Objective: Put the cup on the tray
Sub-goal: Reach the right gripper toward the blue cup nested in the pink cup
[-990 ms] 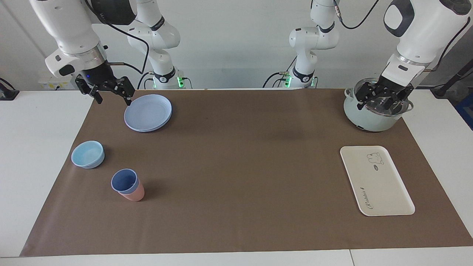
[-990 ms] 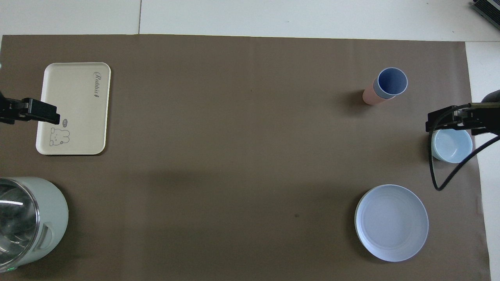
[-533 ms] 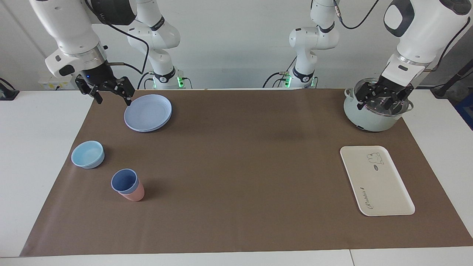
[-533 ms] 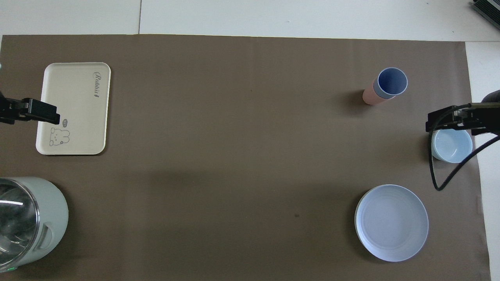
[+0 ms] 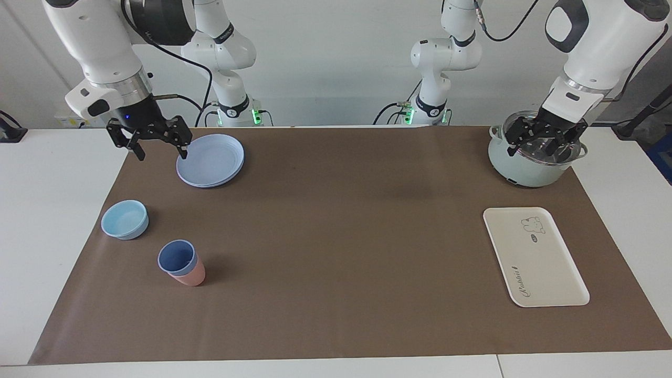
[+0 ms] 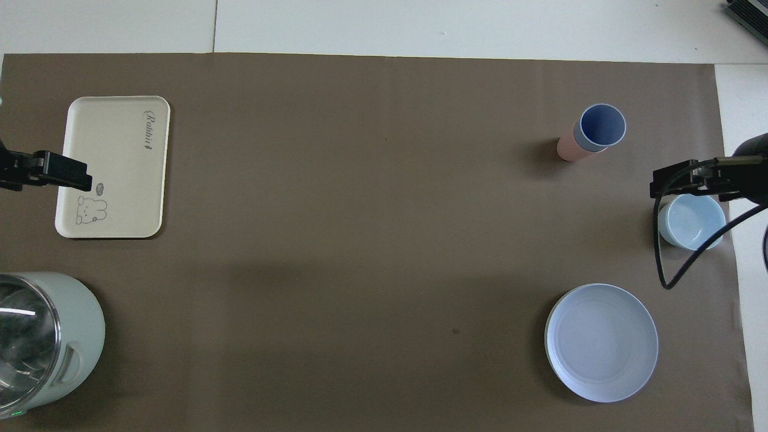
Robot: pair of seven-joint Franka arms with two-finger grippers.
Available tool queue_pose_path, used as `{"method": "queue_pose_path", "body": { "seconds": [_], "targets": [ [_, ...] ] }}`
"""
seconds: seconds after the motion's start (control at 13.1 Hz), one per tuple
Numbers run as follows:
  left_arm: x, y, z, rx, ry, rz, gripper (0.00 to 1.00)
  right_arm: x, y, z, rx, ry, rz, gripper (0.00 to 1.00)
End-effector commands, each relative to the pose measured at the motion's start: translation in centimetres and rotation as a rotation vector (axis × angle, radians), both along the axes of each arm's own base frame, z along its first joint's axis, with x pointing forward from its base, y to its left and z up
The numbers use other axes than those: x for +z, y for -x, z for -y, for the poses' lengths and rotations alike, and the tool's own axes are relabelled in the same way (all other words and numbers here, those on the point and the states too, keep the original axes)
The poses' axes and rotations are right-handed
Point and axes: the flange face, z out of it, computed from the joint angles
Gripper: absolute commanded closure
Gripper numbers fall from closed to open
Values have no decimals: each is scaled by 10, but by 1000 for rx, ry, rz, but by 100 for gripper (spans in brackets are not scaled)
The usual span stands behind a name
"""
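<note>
Right end effector gapes empty high above the table, well apart from the cup.

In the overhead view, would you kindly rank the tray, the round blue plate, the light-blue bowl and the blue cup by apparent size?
1. Tray.
2. Round blue plate.
3. Light-blue bowl.
4. Blue cup, nested in a pink cup.
</note>
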Motion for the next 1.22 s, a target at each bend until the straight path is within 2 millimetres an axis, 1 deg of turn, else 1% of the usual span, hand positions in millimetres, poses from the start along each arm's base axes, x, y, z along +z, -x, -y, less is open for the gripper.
{"method": "queue_pose_path", "body": {
  "seconds": [0.0,0.15,0.23,0.3,0.46,0.53,0.84,1.07,1.14],
  "targets": [
    [0,8,-3,8,13,15,0,-22,2,38,206,-63,79,0],
    [0,8,-3,8,13,15,0,-41,-4,60,316,-99,129,0],
    [0,8,-3,8,13,15,0,-51,-10,66,383,-100,153,0],
    [0,8,-3,8,13,15,0,-66,-17,81,447,-118,172,0],
    [0,8,1,5,13,15,0,-110,-34,118,549,-212,276,0],
    [0,8,2,2,13,15,0,-134,-41,130,578,-247,311,0],
    [1,8,-2,8,13,18,0,-176,-57,133,594,-322,416,0],
    [0,8,-2,8,13,13,0,-207,-61,133,615,-380,449,0],
    [1,8,-3,11,13,18,0,-221,-63,135,634,-396,467,0]
  ]
}}
